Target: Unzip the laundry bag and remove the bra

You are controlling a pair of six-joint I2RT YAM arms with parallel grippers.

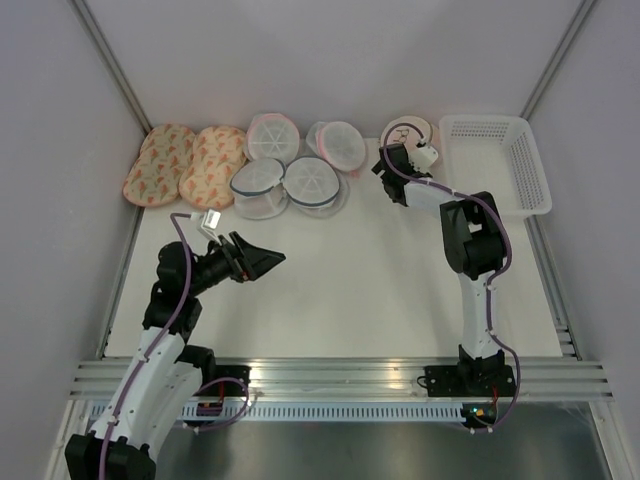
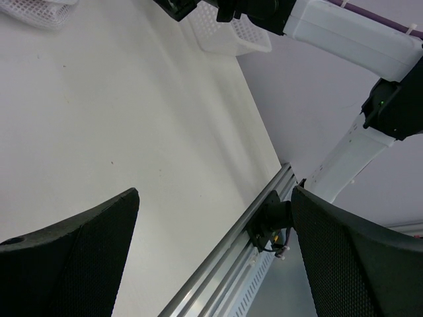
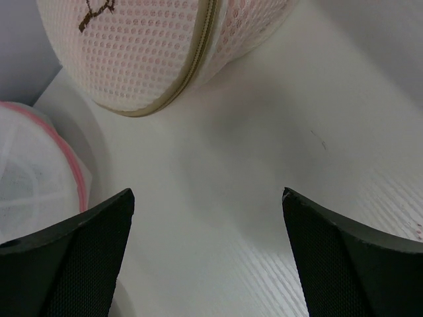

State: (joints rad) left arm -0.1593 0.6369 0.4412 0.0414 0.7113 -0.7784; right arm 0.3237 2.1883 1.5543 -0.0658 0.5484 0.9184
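The laundry bag (image 3: 152,53) sat zipped just ahead of my right claw (image 3: 207,193), jaws wide and empty; the left claw (image 1: 262,258) gaped too. No zip pull showed, so I judged closing risked pinching mesh, or the pink-rimmed pouch (image 3: 33,178) to its left.
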